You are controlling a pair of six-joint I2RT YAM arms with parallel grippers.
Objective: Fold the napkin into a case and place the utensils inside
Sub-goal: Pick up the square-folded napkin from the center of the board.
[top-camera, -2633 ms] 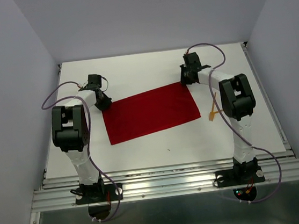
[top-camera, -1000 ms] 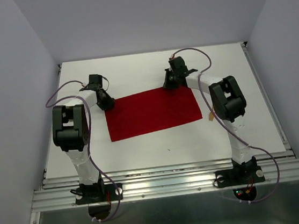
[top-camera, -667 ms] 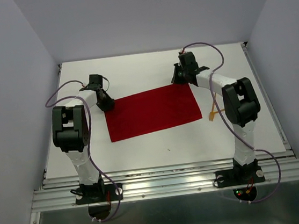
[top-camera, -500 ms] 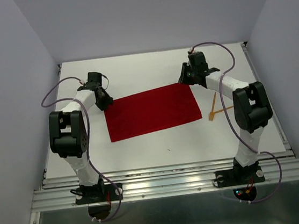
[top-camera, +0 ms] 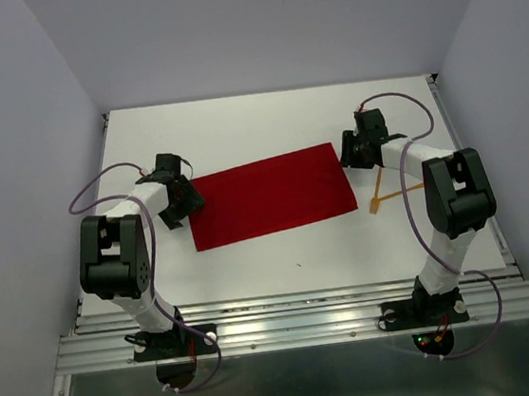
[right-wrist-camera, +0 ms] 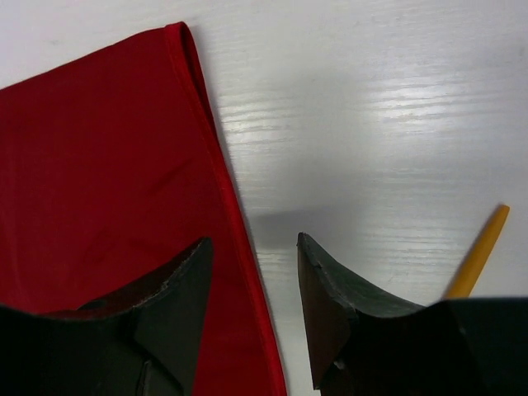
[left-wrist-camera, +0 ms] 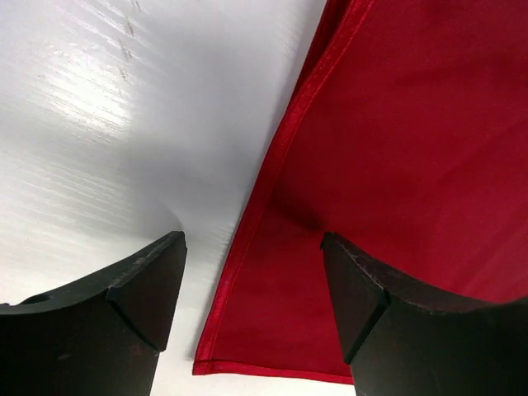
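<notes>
Napkin (top-camera: pixel 269 195) lies flat in the middle of the table (top-camera: pixel 237 125), a tilted rectangle; no case is formed yet. At its 9 o'clock edge your left gripper (top-camera: pixel 181 200) has let go of the far corner, slid nearer and spread its jaws wide. At the 2 o'clock corner the right gripper (top-camera: pixel 353 150) has also released and stands parted. Utensils (top-camera: pixel 378 190) sit at 3 o'clock, apart from the cloth.

Judgement: layer set down, next fold pending.

Both wrist views show the napkin's edge running under empty jaws, which the top view cannot resolve. Only the top view shows both utensils.

White table (top-camera: pixel 265 121) with red napkin (top-camera: pixel 269 195), orange utensils (top-camera: pixel 378 190)
</notes>
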